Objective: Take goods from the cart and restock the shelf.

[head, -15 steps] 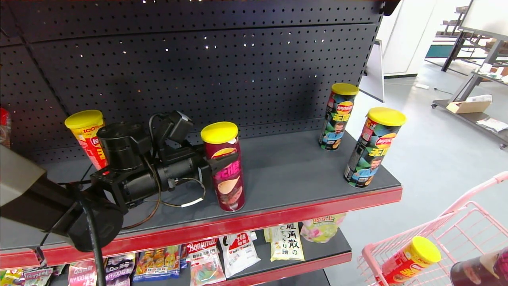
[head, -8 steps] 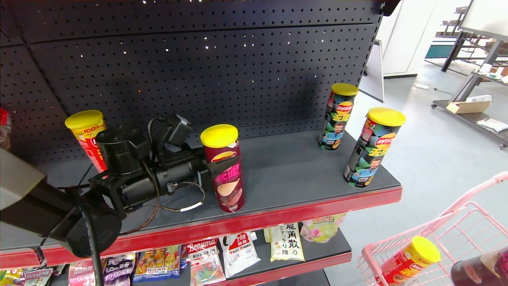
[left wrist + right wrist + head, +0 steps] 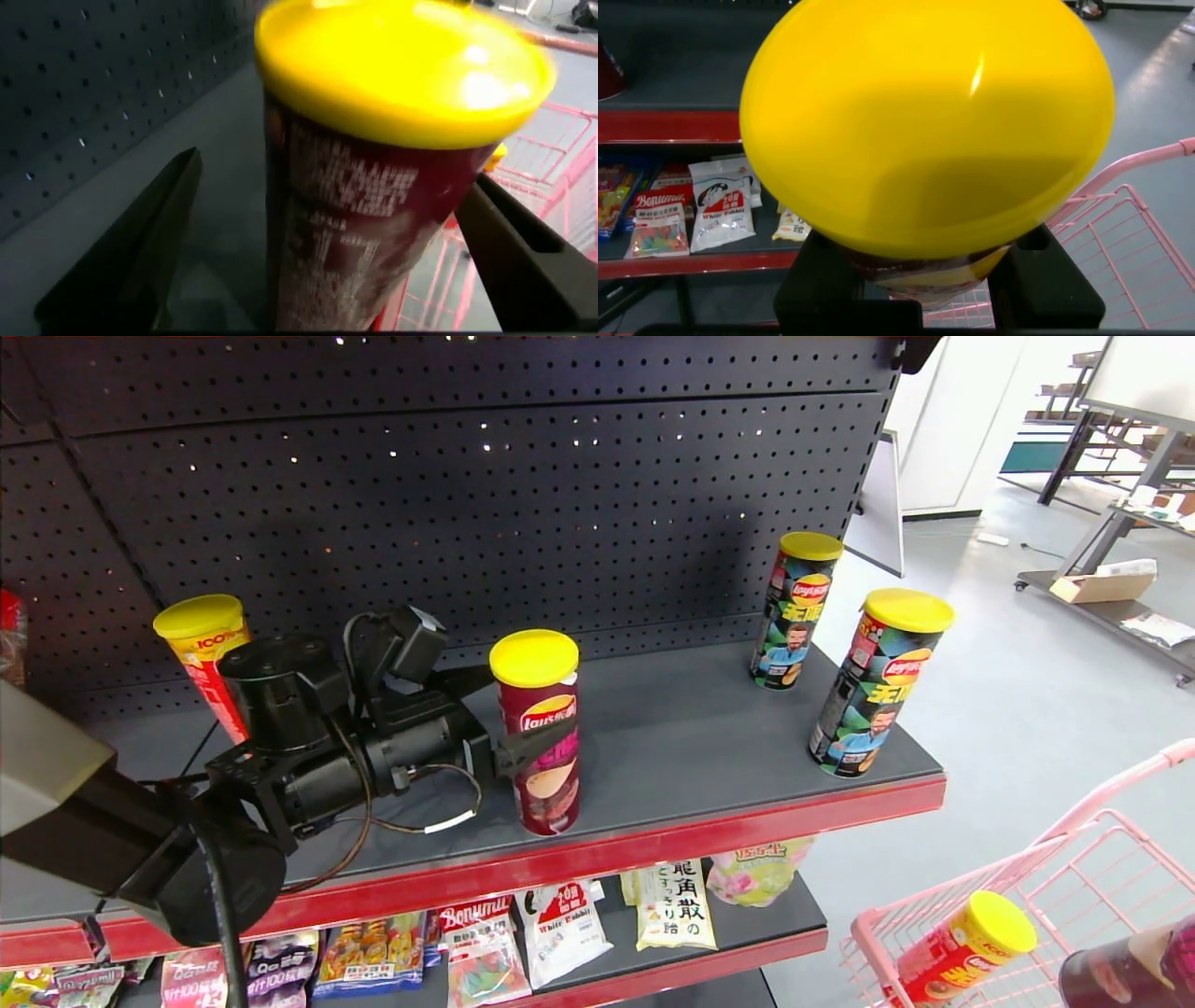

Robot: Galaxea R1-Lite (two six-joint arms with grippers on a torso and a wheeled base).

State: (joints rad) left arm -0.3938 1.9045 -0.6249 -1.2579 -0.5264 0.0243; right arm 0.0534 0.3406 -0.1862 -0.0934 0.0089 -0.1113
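Head view: maroon can (image 3: pixel 546 747) upright near shelf (image 3: pixel 709 737) front edge, between spread fingers of left end effector (image 3: pixel 530 695), open, not gripping.

Left wrist view: maroon can (image 3: pixel 374 215) with gaps to fingers (image 3: pixel 140 252) on both sides.

Right wrist view: second can (image 3: pixel 924 121), yellow lid up, clamped in right end effector (image 3: pixel 929 285), pink cart (image 3: pixel 1148 233) beyond.

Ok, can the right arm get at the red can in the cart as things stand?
Probably not yet. The right gripper is shut on a yellow-lidded can, so it has no free grip for the red can, even though it hangs right beside the pink cart.
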